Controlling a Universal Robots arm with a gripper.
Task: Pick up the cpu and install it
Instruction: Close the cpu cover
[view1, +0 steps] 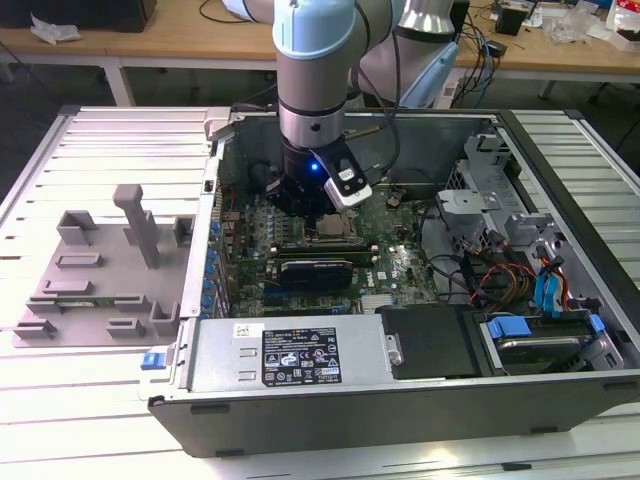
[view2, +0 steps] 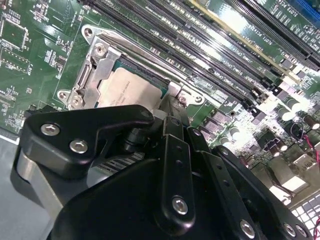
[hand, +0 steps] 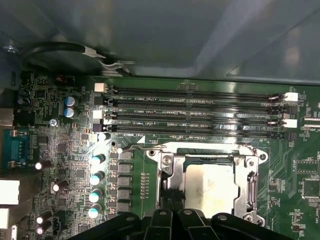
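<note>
Second wrist view: cpu (view2: 131, 90) within socket frame (view2: 98, 61) edges; end effector (view2: 160, 111) grip unclear.

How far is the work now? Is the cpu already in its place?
Done: the cpu already lies inside the socket frame on the motherboard, in both wrist views. In hand: the gripper is low in the computer case, right over the socket. Left: I cannot tell if the cpu is fully seated.

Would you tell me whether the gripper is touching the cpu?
Cannot tell: in the second wrist view the gripper overlaps the cpu, hiding any contact or gap.
</note>
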